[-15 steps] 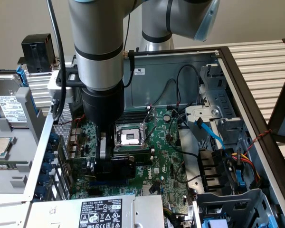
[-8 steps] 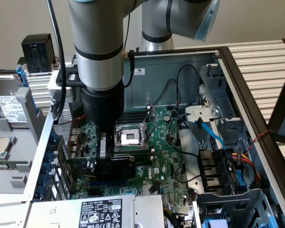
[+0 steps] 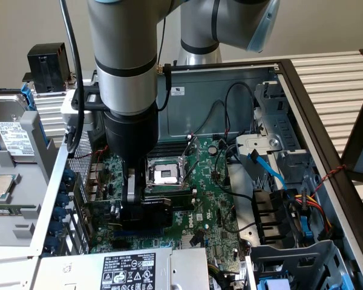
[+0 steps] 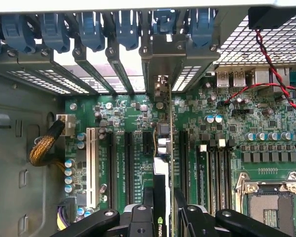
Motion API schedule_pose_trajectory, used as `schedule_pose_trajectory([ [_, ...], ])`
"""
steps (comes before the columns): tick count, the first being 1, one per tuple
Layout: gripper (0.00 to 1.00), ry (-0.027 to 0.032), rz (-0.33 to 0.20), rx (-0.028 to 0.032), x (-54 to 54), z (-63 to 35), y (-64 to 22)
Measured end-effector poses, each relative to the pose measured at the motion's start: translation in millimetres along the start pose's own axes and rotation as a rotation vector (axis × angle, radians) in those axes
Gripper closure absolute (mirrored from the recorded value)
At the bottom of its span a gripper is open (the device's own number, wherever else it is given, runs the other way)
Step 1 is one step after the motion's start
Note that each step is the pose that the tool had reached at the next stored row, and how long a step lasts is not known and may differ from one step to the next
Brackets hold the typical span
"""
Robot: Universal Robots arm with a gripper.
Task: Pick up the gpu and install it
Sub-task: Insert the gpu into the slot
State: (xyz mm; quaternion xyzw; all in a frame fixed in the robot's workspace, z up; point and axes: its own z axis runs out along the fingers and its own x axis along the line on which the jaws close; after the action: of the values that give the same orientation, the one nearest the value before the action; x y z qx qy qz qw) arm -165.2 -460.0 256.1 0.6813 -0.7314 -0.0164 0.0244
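Wrist view, nearest: gripper (image 4: 160, 223) clamped on the gpu (image 4: 162, 173), with one black finger (image 4: 138, 217) against each face. The jaws are closed on the card's cooler end.

The card stands on edge, upright, running away from the fingers toward the rear of the case. Under it is the motherboard (image 4: 123, 111), and the card is lined up among the black expansion slots (image 4: 129, 168). Cannot tell whether its edge connector is in a slot.

Farther off, the silver bracket (image 4: 161, 86) sits at the open bay in the rear wall, below the blue latches (image 4: 91, 29).

Exterior view: arm (image 3: 124, 72) reaches down into the case (image 3: 230, 90). The card is held low over the board, just beside the CPU socket (image 3: 164, 175).

Judgement: install step, seating phase. Pressing home would call for a straight downward push, with the card kept upright and the bracket kept in its bay.
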Motion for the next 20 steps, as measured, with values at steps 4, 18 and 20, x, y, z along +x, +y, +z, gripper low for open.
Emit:
schedule_pose_trajectory([
  [4, 0.73, -0.0001, 0.0, 0.0001, 0.0, 0.1, 0.0],
  [18, 0.73, 0.0, 0.0, 0.0, -0.3, 0.3, 0.0],
  [20, 0.73, 0.0, 0.0, 0.0, -0.3, 0.5, -0.1],
])
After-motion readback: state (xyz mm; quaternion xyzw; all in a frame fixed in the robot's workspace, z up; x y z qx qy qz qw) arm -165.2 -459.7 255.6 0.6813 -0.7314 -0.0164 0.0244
